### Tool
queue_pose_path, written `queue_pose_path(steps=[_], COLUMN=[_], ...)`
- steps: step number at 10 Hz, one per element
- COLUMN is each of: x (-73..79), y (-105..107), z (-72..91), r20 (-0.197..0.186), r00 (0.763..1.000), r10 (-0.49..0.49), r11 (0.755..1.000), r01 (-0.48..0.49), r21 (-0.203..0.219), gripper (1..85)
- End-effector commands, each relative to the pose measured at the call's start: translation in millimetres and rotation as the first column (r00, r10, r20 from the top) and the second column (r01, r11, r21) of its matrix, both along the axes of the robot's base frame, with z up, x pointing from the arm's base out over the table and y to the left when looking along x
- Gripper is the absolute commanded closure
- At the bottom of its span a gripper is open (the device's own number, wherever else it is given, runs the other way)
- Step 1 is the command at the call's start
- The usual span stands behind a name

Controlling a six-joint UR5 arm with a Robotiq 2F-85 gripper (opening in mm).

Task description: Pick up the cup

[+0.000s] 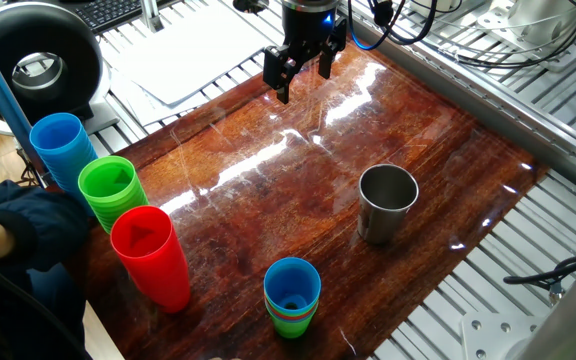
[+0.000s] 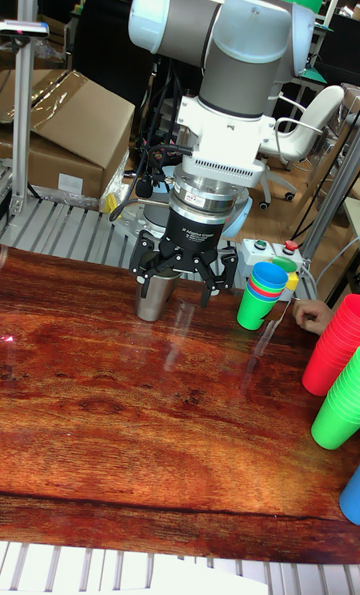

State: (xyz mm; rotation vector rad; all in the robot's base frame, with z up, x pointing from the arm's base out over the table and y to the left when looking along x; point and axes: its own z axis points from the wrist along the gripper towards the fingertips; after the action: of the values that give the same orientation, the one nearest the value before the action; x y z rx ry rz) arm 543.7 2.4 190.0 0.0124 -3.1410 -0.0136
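Over at the far edge of the wooden board (image 1: 268, 210), your gripper (image 1: 304, 80) hangs above the surface with its jaws spread wide and nothing between them. The steel cup (image 1: 386, 205) stands upright well apart from it, out on the board's right side, and the mixed-colour nested cups (image 1: 292, 297) sit nearer the front edge.

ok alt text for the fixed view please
An open robot hand hangs above the far edge of a wooden board, apart from the upright steel cup at right. Red, green and blue stacks of cups line the left; a mixed-colour stack stands in front.
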Motion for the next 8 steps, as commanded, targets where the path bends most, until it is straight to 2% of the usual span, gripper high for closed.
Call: queue_pose_path(steps=[1,2,8], x=[-42.1,-41.7,-43.0], y=[8.2,8.2,5.7], z=[3.3,2.7,3.7], r20=[-0.164,-0.163,-0.169], r00=[0.986,0.985,0.985], r10=[-0.04,-0.047,-0.036], r11=[0.999,0.999,0.999], r01=[0.042,0.046,0.034], r21=[0.01,-0.006,-0.012], gripper=[84.3,84.3,84.3])
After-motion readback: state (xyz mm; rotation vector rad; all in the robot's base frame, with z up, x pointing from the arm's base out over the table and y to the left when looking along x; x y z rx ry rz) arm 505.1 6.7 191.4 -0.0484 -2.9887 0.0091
